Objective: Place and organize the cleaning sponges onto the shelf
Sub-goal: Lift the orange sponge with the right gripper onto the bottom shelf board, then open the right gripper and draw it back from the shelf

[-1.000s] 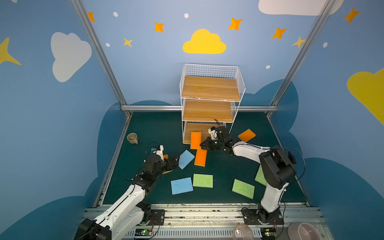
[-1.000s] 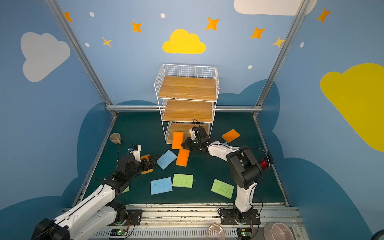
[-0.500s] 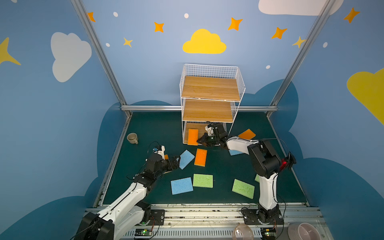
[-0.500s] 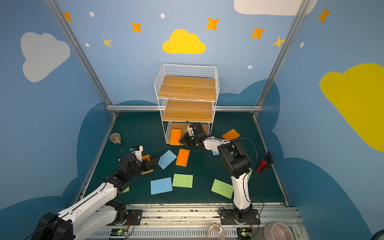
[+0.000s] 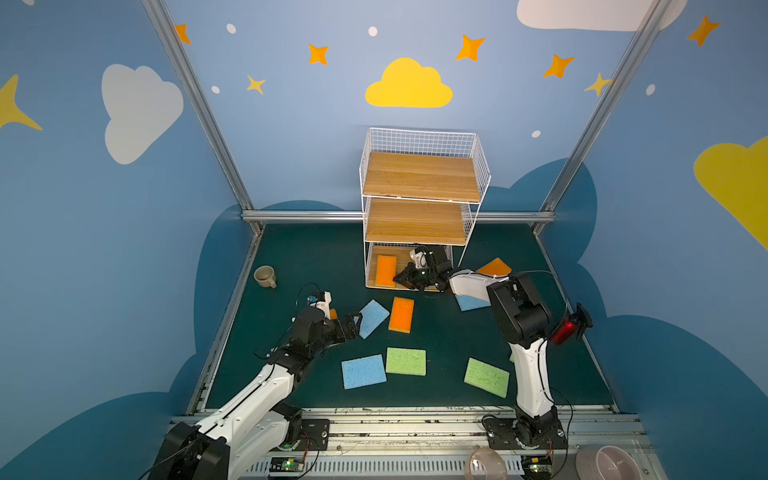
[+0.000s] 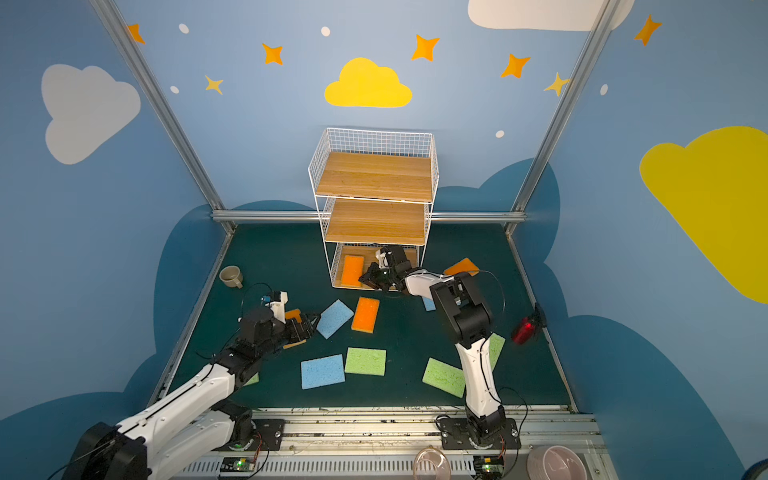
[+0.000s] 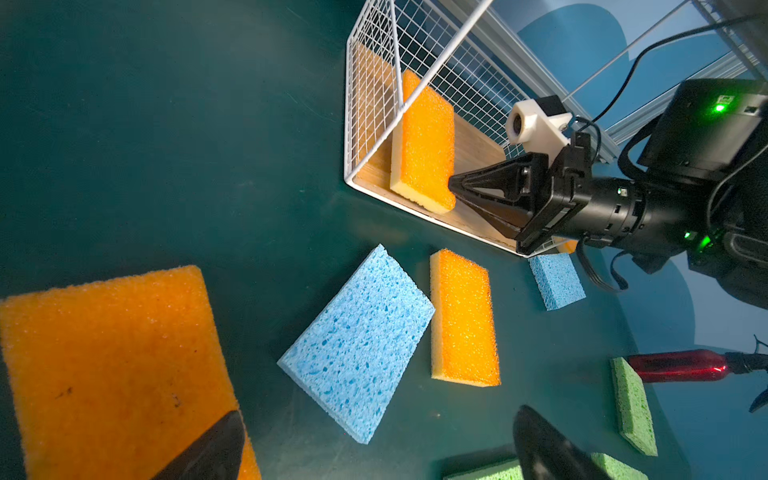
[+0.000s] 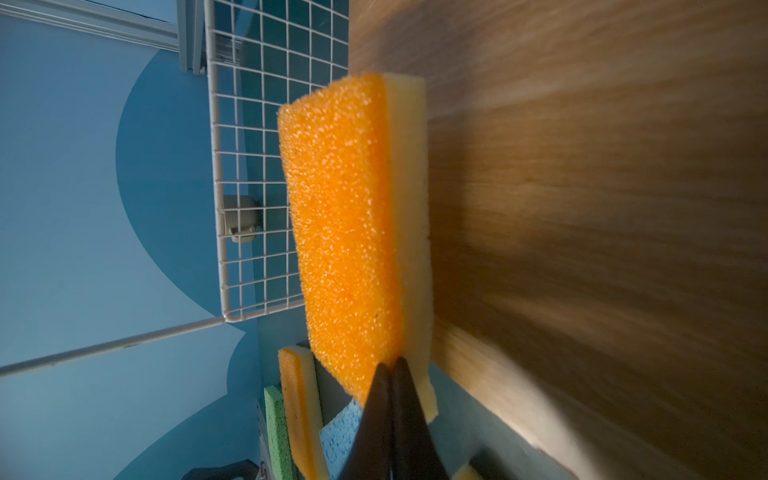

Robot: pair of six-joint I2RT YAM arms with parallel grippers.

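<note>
Sponges (image 5: 402,314) strewn, mug (image 5: 265,276) apart, L side

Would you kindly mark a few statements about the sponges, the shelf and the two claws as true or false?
1. An orange sponge lies on the bottom board of the shelf. True.
2. The right claw is wide open. False: its jaws are shut, with their tips at that sponge's near end.
3. The top board and the middle board hold no sponges. True.
4. The left claw grips a blue sponge. False: it is open, over a second orange sponge on the mat.
5. A mug stands on the mat. True.
</note>
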